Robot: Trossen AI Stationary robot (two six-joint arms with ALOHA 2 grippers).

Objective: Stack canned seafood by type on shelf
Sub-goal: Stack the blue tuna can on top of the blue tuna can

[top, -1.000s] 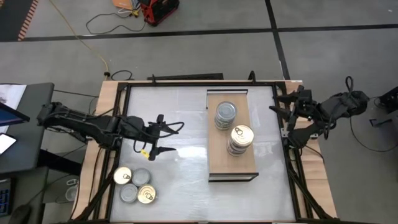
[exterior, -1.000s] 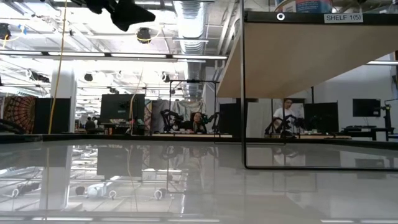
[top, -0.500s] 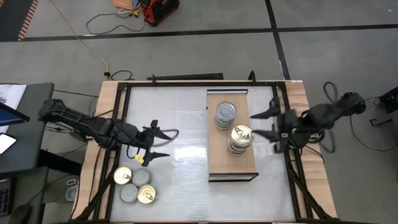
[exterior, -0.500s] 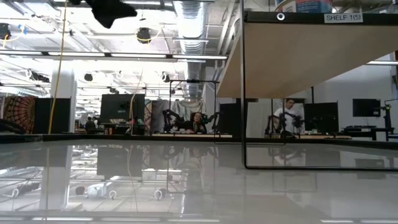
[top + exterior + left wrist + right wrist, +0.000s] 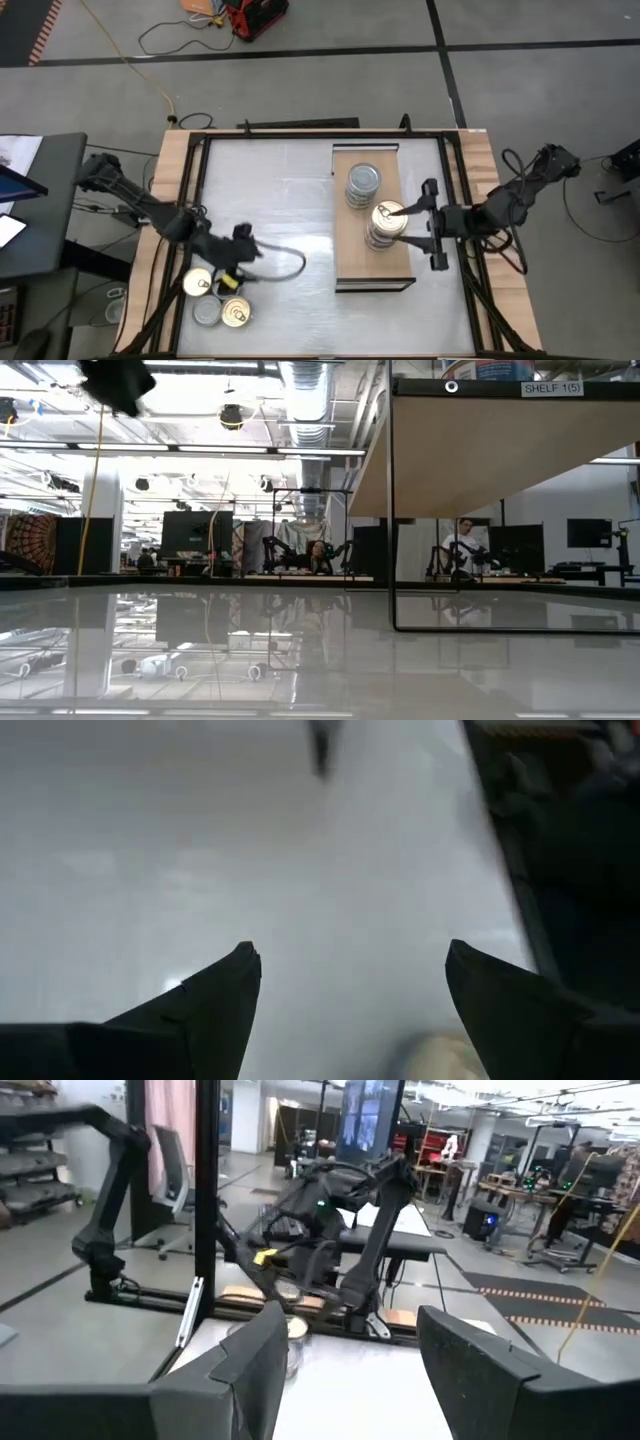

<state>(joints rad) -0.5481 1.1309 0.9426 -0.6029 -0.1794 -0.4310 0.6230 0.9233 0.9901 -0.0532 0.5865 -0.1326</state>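
Overhead and wrist views of a two-arm tin-stacking station. The left gripper (image 5: 232, 262) hangs over the tabletop (image 5: 290, 200) with its two dark fingers (image 5: 215, 995) spread wide and nothing between them, as its own wrist view confirms. Just beyond and beside it lies a cluster of four loose tins (image 5: 215, 297) at the table's near left corner: a silver-lidded tin (image 5: 197, 283) closest to the fingertips, a gold-lidded tin (image 5: 227, 285) beside that, and another silver (image 5: 207, 311) and gold one (image 5: 236, 315) farther off. The right gripper (image 5: 418, 218) reaches in from the table's right edge with its fingers (image 5: 245, 1365) apart and empty, the tips just beside the nearer stack on the shelf (image 5: 372, 217). That stack, topped by a gold pull-tab tin (image 5: 388, 217), stands directly ahead of the right gripper, close to one fingertip; whether it is touched cannot be told. A second stack topped by a silver-lidded can (image 5: 363, 181) stands farther along the shelf, to the side of the right gripper and apart from it. The shelf itself, a light-wood board in a thin dark frame, lies between the two arms, nearer the right one. In the low view the shelf appears raised (image 5: 480, 450), with only a dark part of an arm (image 5: 118, 382) showing at the upper edge.
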